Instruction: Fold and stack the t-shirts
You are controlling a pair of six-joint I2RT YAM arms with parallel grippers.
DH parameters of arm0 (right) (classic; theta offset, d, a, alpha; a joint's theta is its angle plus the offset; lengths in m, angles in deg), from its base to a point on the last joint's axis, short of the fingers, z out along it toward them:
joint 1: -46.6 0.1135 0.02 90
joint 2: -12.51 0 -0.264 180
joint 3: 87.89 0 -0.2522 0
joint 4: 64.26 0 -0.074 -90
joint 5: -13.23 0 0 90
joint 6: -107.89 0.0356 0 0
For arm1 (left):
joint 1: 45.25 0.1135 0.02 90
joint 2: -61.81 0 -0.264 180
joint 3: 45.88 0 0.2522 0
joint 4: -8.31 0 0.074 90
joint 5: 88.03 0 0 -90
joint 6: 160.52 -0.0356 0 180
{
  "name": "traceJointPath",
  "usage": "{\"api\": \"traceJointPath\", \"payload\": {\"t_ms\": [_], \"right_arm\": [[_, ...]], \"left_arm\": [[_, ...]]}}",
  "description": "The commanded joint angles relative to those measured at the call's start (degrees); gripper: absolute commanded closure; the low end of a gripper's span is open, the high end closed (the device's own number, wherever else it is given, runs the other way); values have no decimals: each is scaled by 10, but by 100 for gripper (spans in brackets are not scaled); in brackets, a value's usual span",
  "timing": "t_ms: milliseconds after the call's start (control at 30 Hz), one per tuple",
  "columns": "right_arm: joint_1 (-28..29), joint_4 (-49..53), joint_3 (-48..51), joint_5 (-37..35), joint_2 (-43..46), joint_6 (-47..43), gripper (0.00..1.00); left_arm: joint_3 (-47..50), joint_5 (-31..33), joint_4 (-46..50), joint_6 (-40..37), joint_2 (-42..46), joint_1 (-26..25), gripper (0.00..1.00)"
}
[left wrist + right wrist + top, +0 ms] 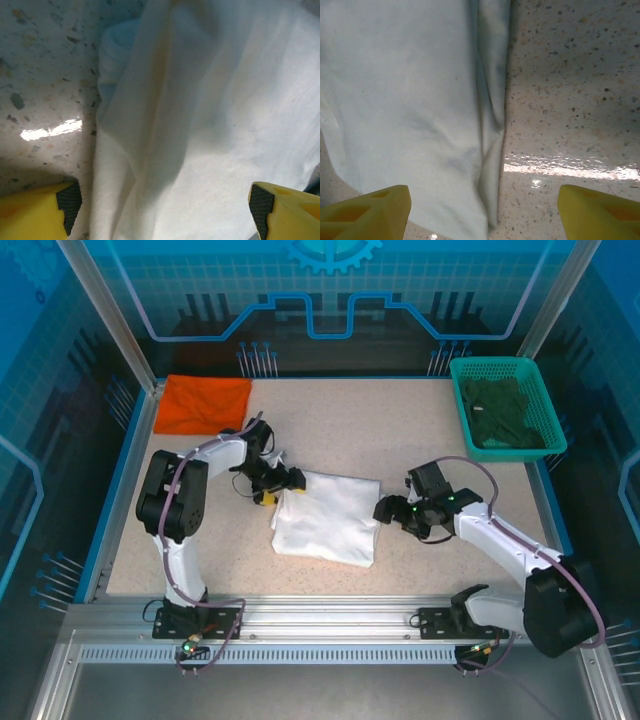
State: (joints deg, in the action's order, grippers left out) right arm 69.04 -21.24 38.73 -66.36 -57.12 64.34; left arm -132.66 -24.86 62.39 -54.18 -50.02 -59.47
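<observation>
Cloth soft, light, floppy, so best pinched at the edge folds, both sides together. White shirt (328, 517) folded mid-tabletop (400, 430), orange shirt (205, 403) at far left corner. Left fingers (280, 488) spread open over left edge, right fingers (386, 510) spread open over right edge, gripping nothing.

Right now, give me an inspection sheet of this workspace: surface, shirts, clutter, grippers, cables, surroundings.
Surface: speckled table, glossy with glare.
Job's things: white t-shirt folded at centre; orange t-shirt folded at the far left corner, apart from it.
Clutter: green basket at far right, holding dark green cloth.
Grippers: left gripper open over the white t-shirt's left edge; right gripper open over its right edge.
Cables: cables loop along both arms.
Surroundings: blue panel walls, metal frame rail.
</observation>
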Motion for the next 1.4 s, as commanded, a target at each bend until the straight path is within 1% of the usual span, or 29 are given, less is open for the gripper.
{"api": "traceJointPath", "payload": {"t_ms": [0,67,167,233,333,467,633,733,800,900,1033,1200,1367], "right_arm": [[-7,-15,5,0,-29,6,21],[-7,-38,9,15,-49,0,21],[-7,-74,8,45,-88,-3,21],[-7,-93,5,60,-118,-3,21],[-7,-120,8,79,-153,-2,22],[-10,-140,10,103,-183,-6,22],[-10,-145,1,133,-212,-14,25],[-10,-147,1,152,-211,-19,27],[-10,-144,5,148,-199,-23,27],[-11,-138,12,136,-168,-28,26],[-11,-169,35,140,-128,-19,25],[-9,-198,52,143,-106,-14,25],[-9,-142,39,104,-125,-30,25]], "left_arm": [[28,-13,-29,-13,-5,-49,10],[39,-21,-36,-8,-8,-65,10],[67,-74,-75,4,-10,-86,10],[87,-105,-105,12,-13,-92,9],[102,-142,-123,15,-22,-93,9],[119,-172,-138,6,-18,-97,10],[112,-189,-117,-13,-13,-105,10],[104,-170,-91,-34,-8,-105,11],[105,-152,-79,-42,2,-104,11],[120,-105,-79,-34,33,-104,10],[150,-32,-95,-11,91,-104,8],[182,-7,-122,10,133,-104,8],[184,21,-113,14,122,-104,11]]}}
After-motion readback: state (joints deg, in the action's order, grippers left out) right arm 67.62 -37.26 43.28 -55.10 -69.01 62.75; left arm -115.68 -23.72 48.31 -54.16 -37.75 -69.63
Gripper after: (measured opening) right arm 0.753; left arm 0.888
